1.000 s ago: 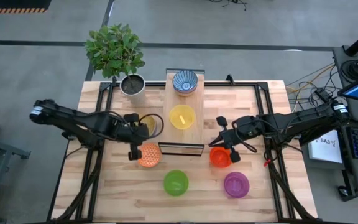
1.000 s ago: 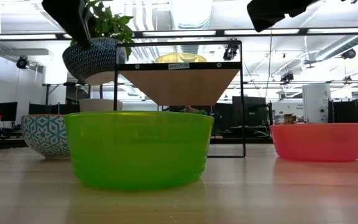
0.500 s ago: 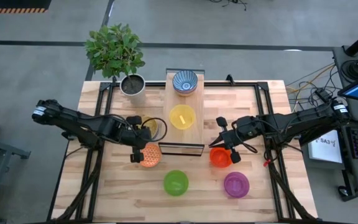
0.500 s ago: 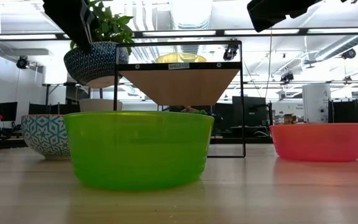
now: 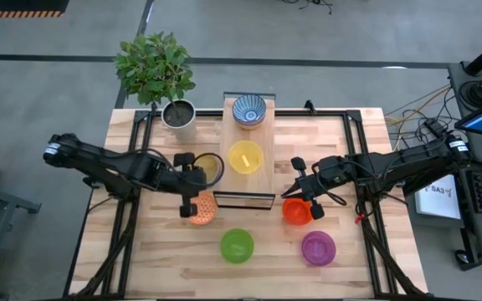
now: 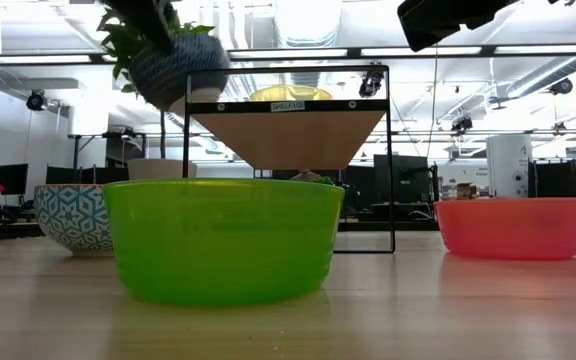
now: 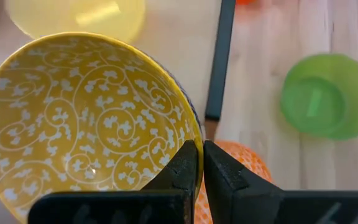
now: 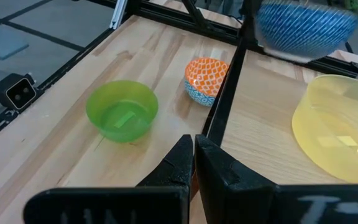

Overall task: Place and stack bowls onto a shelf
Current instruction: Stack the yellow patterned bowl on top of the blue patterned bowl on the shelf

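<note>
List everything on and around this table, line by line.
Table: one, pale wood planks on a dark frame.
Shelf: one, pale wood with a dark edge, far centre of the table.
Blue patterned bowl: one, on the shelf's far end.
Yellow bowl: one, on the shelf's middle.
Gold bowl: one, yellow inside with white scrolls, held in the air left of the shelf.
Orange bowl: one, on the table by the shelf's near left corner.
Green bowl: one, near centre.
Purple bowl: one, near right.
Red bowl: one, right of the shelf.
Plant: one, green, in a white pot, far left corner.
Left pincer: shut on the gold bowl's rim.
Right pincer: shut, above the red bowl.
</note>
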Controlling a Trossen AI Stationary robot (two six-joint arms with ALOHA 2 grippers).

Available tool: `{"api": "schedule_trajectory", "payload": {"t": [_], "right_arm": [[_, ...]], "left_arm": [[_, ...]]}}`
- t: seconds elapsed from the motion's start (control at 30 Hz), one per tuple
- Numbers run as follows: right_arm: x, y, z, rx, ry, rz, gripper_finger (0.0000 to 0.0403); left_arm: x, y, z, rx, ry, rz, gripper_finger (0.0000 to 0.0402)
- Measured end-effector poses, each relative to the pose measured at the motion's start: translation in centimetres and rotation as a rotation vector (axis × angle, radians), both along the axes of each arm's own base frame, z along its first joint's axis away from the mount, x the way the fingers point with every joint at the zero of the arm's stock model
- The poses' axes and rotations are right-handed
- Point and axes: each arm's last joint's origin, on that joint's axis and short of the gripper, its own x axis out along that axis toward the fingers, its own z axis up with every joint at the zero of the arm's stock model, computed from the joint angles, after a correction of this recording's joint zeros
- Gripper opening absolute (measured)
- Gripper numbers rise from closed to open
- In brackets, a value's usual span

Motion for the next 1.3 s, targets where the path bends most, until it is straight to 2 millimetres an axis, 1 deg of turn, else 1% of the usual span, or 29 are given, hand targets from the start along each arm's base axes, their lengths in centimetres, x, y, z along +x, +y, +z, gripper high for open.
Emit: {"api": "schedule_trajectory", "payload": {"t": [0.1,0.2,0.33,0.43,0.57,0.7,0.97,1.03,1.17,1.3], "right_arm": [[0.0,0.0,0.0,0.001,0.001,0.000,0.0009],[0.0,0.0,0.0,-0.004,-0.001,0.002,0.0009],[0.0,0.0,0.0,-0.008,0.003,0.003,0.0009],[0.0,0.0,0.0,-0.008,0.003,0.003,0.0009],[0.0,0.0,-0.1,-0.007,0.004,0.002,0.0009],[0.0,0.0,-0.1,-0.006,0.004,0.002,0.0009],[0.0,0.0,0.0,-0.008,0.003,0.003,0.0009],[0.0,0.0,0.0,-0.011,0.002,0.005,0.0009],[0.0,0.0,0.0,-0.012,0.001,0.005,0.0009],[0.0,0.0,0.0,-0.013,0.001,0.005,0.0009]], "left_arm": [[0.1,0.0,1.6,0.042,-0.044,-0.033,0.0000],[0.6,0.1,3.4,0.134,-0.105,-0.086,0.0000],[2.0,0.2,5.4,0.294,-0.161,-0.205,0.0000],[3.5,1.1,6.3,0.419,-0.150,-0.292,0.0000],[5.7,3.8,7.0,0.527,-0.084,-0.302,0.0000],[7.1,7.1,7.3,0.576,-0.022,-0.296,0.0000],[9.2,13.8,7.1,0.518,0.007,-0.282,0.0000],[9.8,15.3,6.7,0.499,0.014,-0.264,0.0000],[10.7,17.6,5.9,0.498,0.055,-0.244,0.0000],[11.1,19.6,5.3,0.484,0.084,-0.221,0.0000]]}}
